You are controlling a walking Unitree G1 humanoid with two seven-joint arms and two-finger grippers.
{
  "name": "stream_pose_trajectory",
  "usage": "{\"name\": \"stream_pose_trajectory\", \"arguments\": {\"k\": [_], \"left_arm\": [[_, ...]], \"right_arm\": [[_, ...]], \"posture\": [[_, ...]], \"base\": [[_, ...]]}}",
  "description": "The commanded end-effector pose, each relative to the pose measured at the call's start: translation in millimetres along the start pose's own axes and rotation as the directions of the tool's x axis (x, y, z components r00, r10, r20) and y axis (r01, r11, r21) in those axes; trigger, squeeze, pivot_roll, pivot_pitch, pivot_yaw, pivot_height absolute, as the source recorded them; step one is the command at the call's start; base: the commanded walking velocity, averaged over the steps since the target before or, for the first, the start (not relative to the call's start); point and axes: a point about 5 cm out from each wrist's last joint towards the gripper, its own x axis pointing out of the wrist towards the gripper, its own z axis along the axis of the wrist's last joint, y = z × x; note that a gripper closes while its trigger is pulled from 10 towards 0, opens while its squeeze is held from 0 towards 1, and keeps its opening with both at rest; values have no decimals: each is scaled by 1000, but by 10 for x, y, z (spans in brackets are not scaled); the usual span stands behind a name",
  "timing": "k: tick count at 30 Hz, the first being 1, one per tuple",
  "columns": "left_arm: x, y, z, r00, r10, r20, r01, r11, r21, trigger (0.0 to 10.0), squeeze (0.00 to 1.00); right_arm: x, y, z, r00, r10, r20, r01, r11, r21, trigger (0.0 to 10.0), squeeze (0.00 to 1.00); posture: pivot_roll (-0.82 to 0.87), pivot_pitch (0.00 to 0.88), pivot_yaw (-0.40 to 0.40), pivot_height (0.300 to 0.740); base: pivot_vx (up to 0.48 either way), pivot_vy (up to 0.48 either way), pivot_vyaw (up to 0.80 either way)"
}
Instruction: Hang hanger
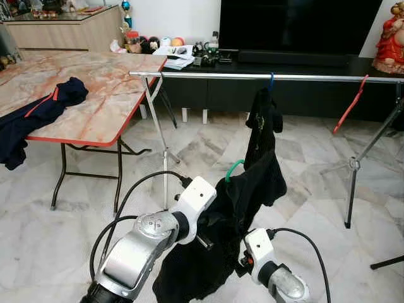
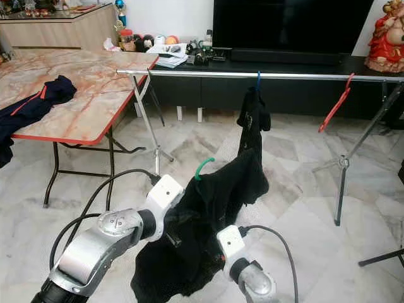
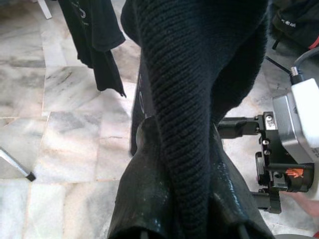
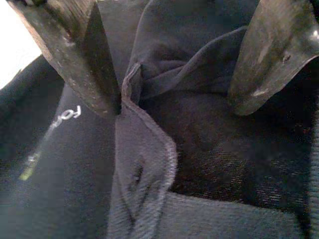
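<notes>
A rail spans the room, with 1 garment hanging mid-rail and a hanger to its right. A table stands left, a cabinet behind.

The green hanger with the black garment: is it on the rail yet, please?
Not yet. The green hanger is below the rail, its hook free, and the left gripper grips its black garment.

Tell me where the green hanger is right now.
The green hanger pokes up from the black garment the left gripper holds, centre of the head views, below the rail.
</notes>
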Motion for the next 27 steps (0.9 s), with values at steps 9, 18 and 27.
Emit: {"name": "stream_pose_trajectory", "arguments": {"k": [9,18,27], "left_arm": [[-21,-52,172,997,-35,70,33,999,35,10000,0],[-13,-115,198,995,-65,77,62,997,36,10000,0],[1,-134,185,995,-72,75,70,997,34,10000,0]], "right_arm": [[41,-54,60,996,-92,15,93,996,-8,10000,0],[94,-53,134,996,-85,32,85,996,8,10000,0],[83,-133,166,990,-138,39,138,990,2,0,0]], "posture": [[186,16,2,740],[191,14,1,740],[190,10,-1,740]], "base": [[0,0,0],[0,0,0],[0,0,0]]}}
